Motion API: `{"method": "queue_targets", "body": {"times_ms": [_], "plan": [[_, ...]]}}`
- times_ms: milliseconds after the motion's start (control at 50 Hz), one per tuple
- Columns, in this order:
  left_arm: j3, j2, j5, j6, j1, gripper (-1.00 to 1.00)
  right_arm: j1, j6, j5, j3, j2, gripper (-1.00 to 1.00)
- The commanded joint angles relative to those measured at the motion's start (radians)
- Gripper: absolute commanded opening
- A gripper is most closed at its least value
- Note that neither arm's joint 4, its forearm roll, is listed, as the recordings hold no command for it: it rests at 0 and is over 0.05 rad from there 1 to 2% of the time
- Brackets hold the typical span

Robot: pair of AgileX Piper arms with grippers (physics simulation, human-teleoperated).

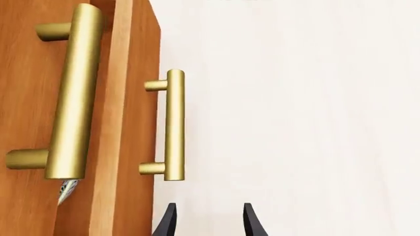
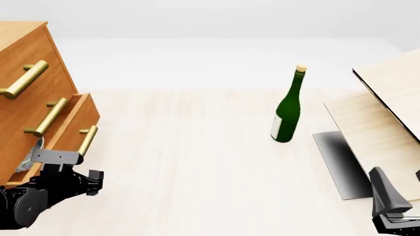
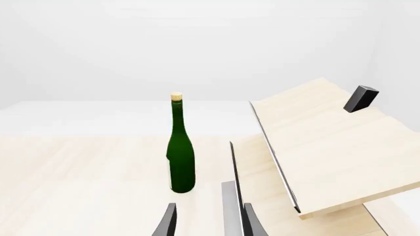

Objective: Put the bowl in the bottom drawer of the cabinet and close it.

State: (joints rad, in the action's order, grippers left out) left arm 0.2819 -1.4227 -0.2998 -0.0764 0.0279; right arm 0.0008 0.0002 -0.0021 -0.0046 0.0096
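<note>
The bowl [image 2: 33, 153] sits in the bottom drawer [image 2: 74, 129], at nine o'clock; my left jaws [image 1: 208, 221], empty and apart, could slip past its handle [image 2: 87, 140] when pushing.

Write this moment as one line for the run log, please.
bowl: inside bottom drawer | drawer: partly open | left tool: open, empty, near drawer handle | right tool: open, idle | bottle: upright on table

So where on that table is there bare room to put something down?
The widest bare stretch of table lies between the cabinet with its open bottom drawer and the green bottle. It is crowded right of the bottle, where pale boards lean, and around the left claw below the drawer.
</note>
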Motion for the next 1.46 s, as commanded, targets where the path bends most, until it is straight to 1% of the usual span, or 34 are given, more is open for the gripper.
{"method": "queue_targets", "body": {"times_ms": [20, 140, 240, 440, 540, 660, 680, 800, 840, 880, 920, 960, 980, 1060, 1080, 1120, 1140, 1180, 1200, 1360, 1400, 1460], "plan": [[-0.007, 0.009, -0.002, 0.01, 0.046, 1.0, 0.0, 0.0, 0.0, 0.0, -0.001, 1.0], [0.001, 0.029, 0.019, 0.03, 0.081, 1.0, 0.0, 0.0, 0.0, 0.0, 0.0, 1.0], [-0.001, 0.02, 0.006, 0.025, 0.108, 1.0, 0.0, 0.0, 0.0, 0.0, -0.001, 1.0], [0.016, 0.01, 0.013, 0.044, 0.131, 1.0, 0.0, 0.0, 0.0, 0.0, -0.001, 1.0], [0.017, -0.004, 0.004, 0.048, 0.161, 1.0, 0.0, 0.0, 0.0, 0.0, -0.001, 1.0], [0.025, -0.008, 0.01, 0.059, 0.174, 1.0, 0.0, 0.0, 0.0, 0.0, -0.001, 1.0], [0.034, -0.021, 0.016, 0.08, 0.183, 1.0, 0.0, 0.0, 0.0, 0.0, -0.001, 1.0], [0.045, -0.026, 0.023, 0.101, 0.197, 1.0, 0.0, 0.0, 0.0, 0.0, -0.001, 1.0], [0.053, -0.036, 0.028, 0.121, 0.219, 1.0, 0.0, 0.0, 0.0, 0.0, -0.001, 1.0], [0.053, -0.029, 0.028, 0.112, 0.227, 1.0, 0.0, 0.0, 0.0, 0.0, -0.001, 1.0], [0.059, -0.035, 0.03, 0.124, 0.258, 1.0, 0.0, 0.0, 0.0, 0.0, -0.001, 1.0], [0.061, -0.037, 0.028, 0.12, 0.278, 1.0, 0.0, 0.0, 0.0, 0.0, -0.001, 1.0], [0.065, -0.041, 0.026, 0.116, 0.301, 1.0, 0.0, 0.0, 0.0, 0.0, -0.001, 1.0], [0.066, -0.041, 0.026, 0.117, 0.308, 1.0, 0.0, 0.0, 0.0, 0.0, -0.001, 1.0], [0.073, -0.045, 0.023, 0.111, 0.35, 1.0, 0.0, 0.0, 0.0, 0.0, -0.001, 1.0], [0.074, -0.049, 0.021, 0.108, 0.366, 1.0, 0.0, 0.0, 0.0, 0.0, -0.001, 1.0], [0.078, -0.059, 0.018, 0.095, 0.403, 1.0, 0.0, 0.0, 0.0, 0.0, -0.001, 1.0], [0.081, -0.063, 0.014, 0.09, 0.414, 1.0, 0.0, 0.0, 0.0, 0.0, -0.001, 1.0], [0.08, -0.061, 0.011, 0.076, 0.437, 1.0, 0.0, 0.0, 0.0, 0.0, -0.001, 1.0], [0.083, -0.068, 0.005, 0.072, 0.442, 1.0, 0.0, 0.0, 0.0, 0.0, -0.001, 1.0], [0.08, -0.066, 0.0, 0.061, 0.45, 1.0, 0.0, 0.0, 0.0, 0.0, -0.001, 1.0], [0.082, -0.069, 0.001, 0.066, 0.433, 1.0, 0.0, 0.0, 0.0, 0.0, -0.001, 1.0]]}}
